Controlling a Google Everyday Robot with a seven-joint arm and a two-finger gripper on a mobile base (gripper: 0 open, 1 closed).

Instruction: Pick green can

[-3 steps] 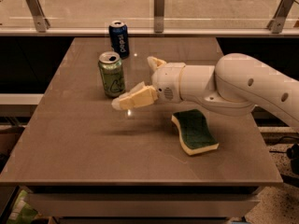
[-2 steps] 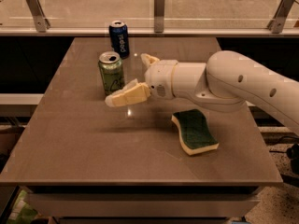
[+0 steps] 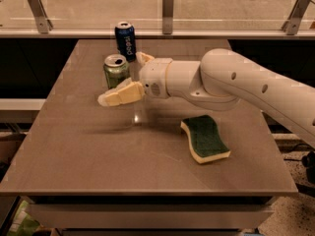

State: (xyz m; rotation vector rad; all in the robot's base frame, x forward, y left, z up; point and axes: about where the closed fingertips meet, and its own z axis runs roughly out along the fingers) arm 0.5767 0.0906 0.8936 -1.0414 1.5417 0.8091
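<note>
The green can [image 3: 115, 71] stands upright on the brown table [image 3: 74, 151], left of centre, its silver top and pull-tab opening showing. My gripper [image 3: 121, 77] reaches in from the right on a white arm and is open. Its near cream finger [image 3: 119, 94] lies in front of the can and covers the can's lower part. Its far finger [image 3: 143, 58] shows behind and to the right of the can. The can sits partly between the two fingers. I cannot tell whether either finger touches it.
A dark blue can [image 3: 125, 39] stands just behind the green can, close to the far finger. A green-topped yellow sponge [image 3: 205, 138] lies to the right under the arm. A railing with metal posts [image 3: 168, 4] runs behind the table's far edge.
The gripper has moved left toward the green can. Its near finger now lies in front of the can. The cans and the sponge have not moved.
</note>
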